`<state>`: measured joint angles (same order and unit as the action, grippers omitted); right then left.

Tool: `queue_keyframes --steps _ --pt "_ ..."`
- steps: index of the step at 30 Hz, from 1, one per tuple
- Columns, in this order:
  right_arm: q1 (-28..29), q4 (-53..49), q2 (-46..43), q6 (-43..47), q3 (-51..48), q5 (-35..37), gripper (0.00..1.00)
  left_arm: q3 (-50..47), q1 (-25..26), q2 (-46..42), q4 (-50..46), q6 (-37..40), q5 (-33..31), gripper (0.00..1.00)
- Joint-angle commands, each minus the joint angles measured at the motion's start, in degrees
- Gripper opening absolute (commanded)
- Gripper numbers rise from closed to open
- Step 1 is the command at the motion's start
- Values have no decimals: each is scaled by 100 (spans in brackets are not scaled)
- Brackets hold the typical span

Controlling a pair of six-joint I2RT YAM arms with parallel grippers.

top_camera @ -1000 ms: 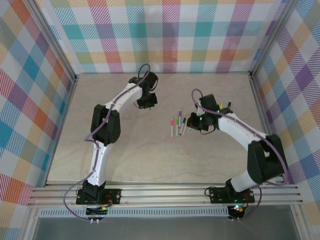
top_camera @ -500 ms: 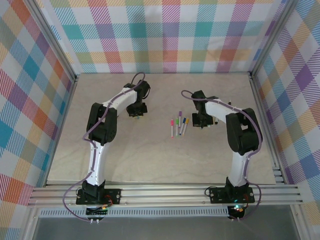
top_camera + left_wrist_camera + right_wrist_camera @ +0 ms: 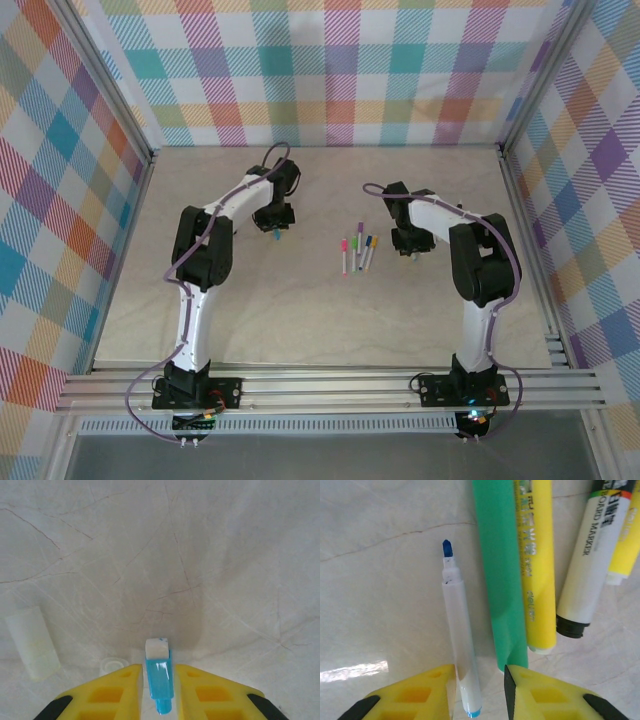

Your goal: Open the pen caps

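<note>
The left tool (image 3: 273,229) stands over the left part of the counter (image 3: 300,320), well apart from the row of pens (image 3: 355,250) in the middle. In the left wrist view a blue cap (image 3: 159,680) sits between its yellow fingers (image 3: 120,687). Whether they are clenched on it or have just released it I cannot tell, as thin slivers of light show on both sides. The cap's long axis runs in line with the fingers, and its white end points away from the wrist, toward the counter. It looks light, stiff and smooth, so likely slippery. The safest hold is across its flat sides, near the middle. A pale cap (image 3: 31,642) lies on the counter to the left, tilted slightly.

The right tool (image 3: 480,672) is released. A white pen (image 3: 460,630) lies on the counter between its fingers, close against the left one, with a clear gap to the right one. The pen is uncapped, its blue tip pointing away from the tool and its long axis running up the view, leaning a little left. It is thin, light and rigid and will probably roll, so take it mid-barrel, clear of the wet tip. Right of it a green pen (image 3: 500,575), a yellow pen (image 3: 537,565) and a white marker (image 3: 590,575) lie roughly parallel, the marker slanted.
</note>
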<state>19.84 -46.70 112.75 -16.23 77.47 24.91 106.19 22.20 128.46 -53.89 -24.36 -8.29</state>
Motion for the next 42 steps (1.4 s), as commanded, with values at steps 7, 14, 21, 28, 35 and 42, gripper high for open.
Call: queue_keyframes --steps 7,14,21,28,35,42 --pt "90 437 -1740 -238 -382 -1546 34 -152 191 -1083 67 -66 30 23" --pt "101 2118 -3108 -1252 -1864 -3899 46 -560 796 -1430 844 -359 728 24" --pt "168 2144 -3283 -1421 -2269 -3798 47 156 1479 -725 704 -393 411 52" --pt "161 2096 -3444 -1378 -2341 -3572 47 930 1802 82 309 -469 138 51" --pt "161 2121 -3391 -1357 -2333 -3607 46 1270 1910 583 100 -448 -69 49" --pt "157 2107 -3361 -1328 -2315 -3589 44 1338 1988 733 117 -464 24 47"
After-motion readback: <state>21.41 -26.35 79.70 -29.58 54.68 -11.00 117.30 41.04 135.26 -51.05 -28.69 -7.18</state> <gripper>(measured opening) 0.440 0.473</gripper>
